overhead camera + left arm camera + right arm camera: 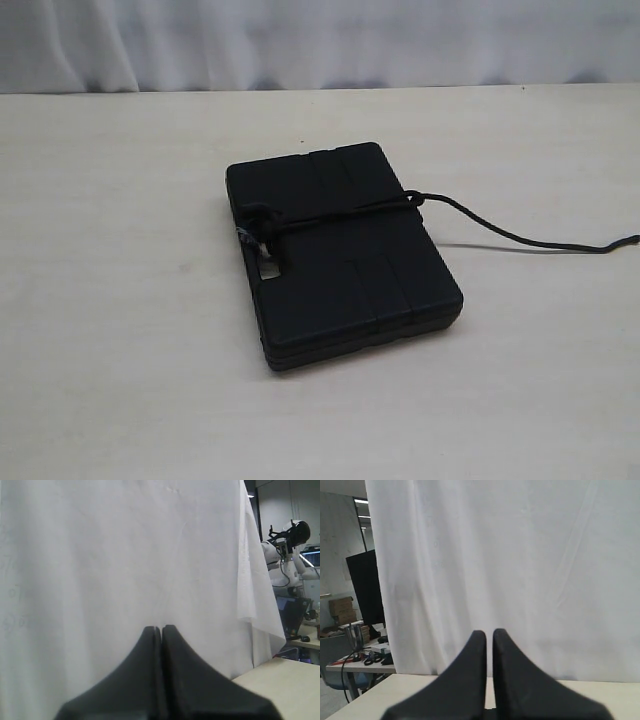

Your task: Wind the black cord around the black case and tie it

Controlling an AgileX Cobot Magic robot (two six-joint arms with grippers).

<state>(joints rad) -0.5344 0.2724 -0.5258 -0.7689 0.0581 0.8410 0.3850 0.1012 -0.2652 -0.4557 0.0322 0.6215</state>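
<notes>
The black case (350,270) lies flat on the pale table, a little right of centre in the exterior view. The black cord (330,213) crosses its top from side to side, bunching into a knot (262,228) by the handle cutout. The cord's loose tail (520,238) trails off over the table to the right edge of the view. Neither gripper appears in the exterior view. My left gripper (161,628) points at the white curtain, shut with nothing in it. My right gripper (489,632) also faces the curtain, shut and empty, with only a sliver between its fingers.
A white curtain (320,40) hangs behind the table's (120,300) far edge. Past the curtain, the left wrist view shows another robot (287,540) and the right wrist view a dark monitor (365,587) over a cluttered desk.
</notes>
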